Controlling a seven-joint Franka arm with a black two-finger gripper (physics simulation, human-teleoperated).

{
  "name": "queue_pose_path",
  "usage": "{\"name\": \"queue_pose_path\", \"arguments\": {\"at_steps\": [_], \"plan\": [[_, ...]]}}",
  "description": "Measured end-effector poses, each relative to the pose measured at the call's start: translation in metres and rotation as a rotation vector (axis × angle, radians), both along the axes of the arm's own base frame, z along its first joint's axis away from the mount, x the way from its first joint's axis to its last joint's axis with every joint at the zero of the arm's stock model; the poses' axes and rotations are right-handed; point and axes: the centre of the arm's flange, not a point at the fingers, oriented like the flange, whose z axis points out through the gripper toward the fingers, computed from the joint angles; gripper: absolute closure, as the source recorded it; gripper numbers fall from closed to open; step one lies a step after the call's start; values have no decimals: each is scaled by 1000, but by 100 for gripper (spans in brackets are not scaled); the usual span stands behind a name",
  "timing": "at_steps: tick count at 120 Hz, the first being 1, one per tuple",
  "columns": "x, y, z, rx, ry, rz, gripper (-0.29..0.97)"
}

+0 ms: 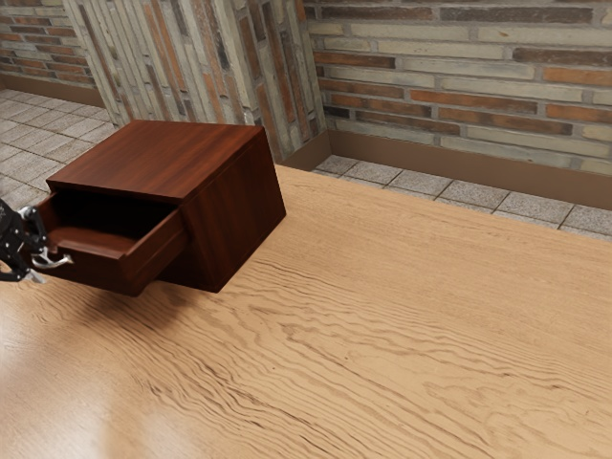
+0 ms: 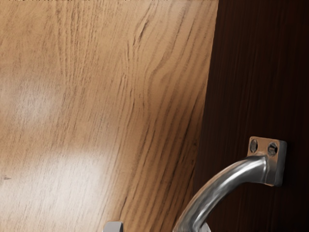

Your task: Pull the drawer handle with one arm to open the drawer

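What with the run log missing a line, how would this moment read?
drawer: partly open | gripper: at handle | cabinet: on table

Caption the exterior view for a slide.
Black hand at the silver metal handle of a partly open drawer in a reddish-brown wooden cabinet.

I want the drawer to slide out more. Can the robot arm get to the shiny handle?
Probably yes. The end effector sits right at the handle on the front of the drawer, which is partly out, and nothing stands between them.
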Motion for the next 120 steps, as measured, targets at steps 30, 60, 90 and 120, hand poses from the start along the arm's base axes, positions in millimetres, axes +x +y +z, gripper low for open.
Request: {"name": "queue_pose_path", "arguments": {"at_steps": [30, 60, 90, 120], "plan": [[-13, -7, -1, -5, 8, -15, 62], [-28, -7, 2, -4, 11, -21, 63], [-43, -7, 0, -7, 17, -23, 64], [-49, -11, 2, -6, 21, -32, 65]]}}
